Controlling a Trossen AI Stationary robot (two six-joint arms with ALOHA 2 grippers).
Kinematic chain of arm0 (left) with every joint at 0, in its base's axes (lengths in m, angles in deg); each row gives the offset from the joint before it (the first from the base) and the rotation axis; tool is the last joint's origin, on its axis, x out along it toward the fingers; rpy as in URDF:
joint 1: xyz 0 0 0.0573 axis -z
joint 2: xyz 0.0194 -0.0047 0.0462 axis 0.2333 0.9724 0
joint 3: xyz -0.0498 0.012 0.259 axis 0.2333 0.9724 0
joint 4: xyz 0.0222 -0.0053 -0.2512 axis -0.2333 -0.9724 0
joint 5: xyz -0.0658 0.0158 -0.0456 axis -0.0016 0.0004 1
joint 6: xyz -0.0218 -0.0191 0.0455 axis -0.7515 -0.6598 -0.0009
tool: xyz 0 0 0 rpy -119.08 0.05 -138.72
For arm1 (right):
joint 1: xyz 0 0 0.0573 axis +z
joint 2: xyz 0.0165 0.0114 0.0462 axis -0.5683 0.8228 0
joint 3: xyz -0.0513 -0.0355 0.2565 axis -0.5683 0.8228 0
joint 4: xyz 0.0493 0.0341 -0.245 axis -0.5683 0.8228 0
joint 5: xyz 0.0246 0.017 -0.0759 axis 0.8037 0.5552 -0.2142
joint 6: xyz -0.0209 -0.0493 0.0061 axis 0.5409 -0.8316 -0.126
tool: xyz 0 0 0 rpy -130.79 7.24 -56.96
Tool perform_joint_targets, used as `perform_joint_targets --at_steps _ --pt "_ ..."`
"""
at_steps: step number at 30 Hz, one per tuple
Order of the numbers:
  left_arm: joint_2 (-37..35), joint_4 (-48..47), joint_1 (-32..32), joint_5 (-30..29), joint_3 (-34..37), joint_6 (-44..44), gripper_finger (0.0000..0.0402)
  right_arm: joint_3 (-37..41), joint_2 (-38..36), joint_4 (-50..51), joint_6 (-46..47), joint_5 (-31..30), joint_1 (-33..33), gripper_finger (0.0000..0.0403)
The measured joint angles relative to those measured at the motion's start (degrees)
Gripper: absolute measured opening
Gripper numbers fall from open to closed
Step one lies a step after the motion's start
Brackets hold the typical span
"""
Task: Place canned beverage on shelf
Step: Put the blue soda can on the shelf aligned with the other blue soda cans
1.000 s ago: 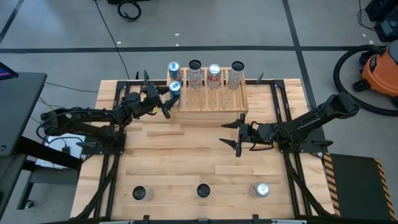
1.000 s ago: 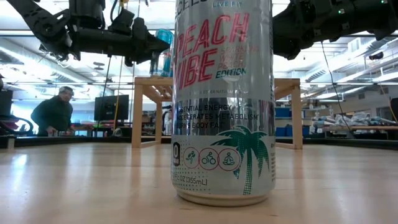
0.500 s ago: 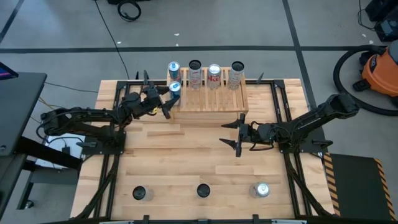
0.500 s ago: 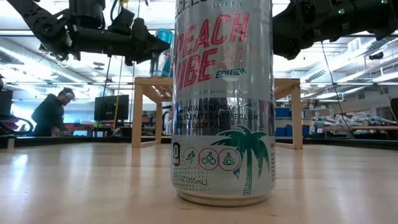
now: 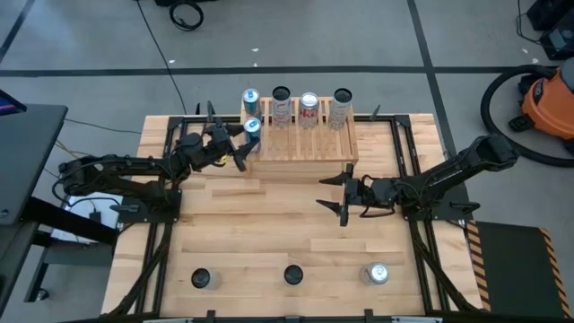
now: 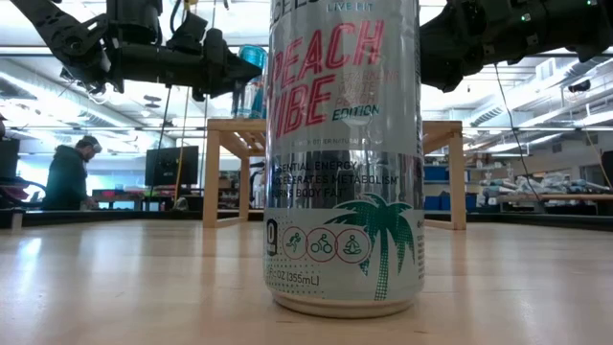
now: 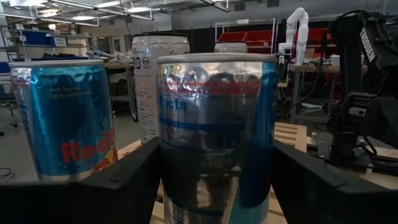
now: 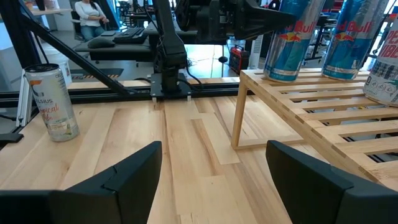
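Still clamping the glossy blue can (image 7: 214,112) between the left gripper (image 7: 211,168) fingers, standing it on the far-left end of the slatted light-wood shelf (image 5: 305,144). Nothing shifting since a second ago, so probably settling before release. Idling the right gripper (image 5: 343,196), spread and empty, mid-table.

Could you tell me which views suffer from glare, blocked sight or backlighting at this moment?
Low view: the tall silver Peach Vibe can fills the centre, hiding the light-wood slatted shelf; bright ceiling lights silhouette the arms. Left wrist view: the shiny blue can reflects glare. High view: evenly lit.
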Motion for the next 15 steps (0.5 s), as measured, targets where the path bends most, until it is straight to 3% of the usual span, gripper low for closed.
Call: perform_joint_targets --at_steps 15 --pt "-0.12 -0.91 0.00 -1.31 0.04 2.80 0.0329 0.00 0.00 0.00 -0.01 0.01 -0.01 0.0297"
